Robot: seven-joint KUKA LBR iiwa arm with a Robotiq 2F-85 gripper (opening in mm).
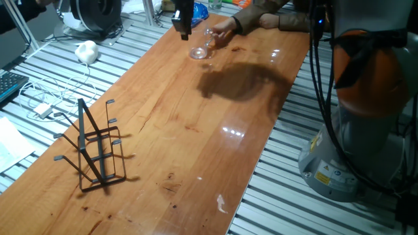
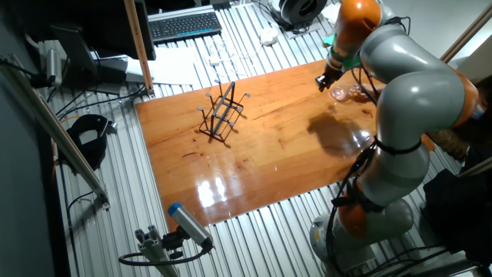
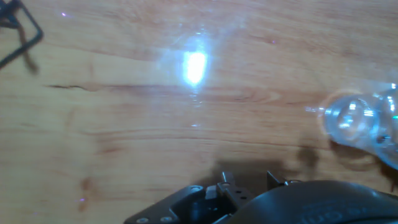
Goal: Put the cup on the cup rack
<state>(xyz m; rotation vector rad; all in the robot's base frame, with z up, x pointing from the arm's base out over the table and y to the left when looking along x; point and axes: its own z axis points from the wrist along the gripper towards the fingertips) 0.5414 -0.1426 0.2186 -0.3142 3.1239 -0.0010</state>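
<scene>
The cup (image 1: 202, 49) is a clear tumbler lying tilted on the wooden table at its far end; it also shows in the other fixed view (image 2: 339, 94) and at the right edge of the hand view (image 3: 357, 121). A person's hand (image 1: 225, 29) touches its far side. My gripper (image 1: 185, 32) hangs well above the table, a little left of the cup and apart from it, holding nothing; its fingers are too dark and small to show their gap. The black wire cup rack (image 1: 93, 151) stands upright near the table's near left corner, far from the gripper (image 2: 324, 81). The rack (image 2: 221, 115) holds nothing.
The person's sleeved arm (image 1: 274, 18) reaches in over the far table edge. The orange and grey robot base (image 1: 366, 98) stands to the right of the table. Cables, a white adapter (image 1: 42, 109) and a keyboard (image 2: 184, 25) lie on the slatted surface beside the table.
</scene>
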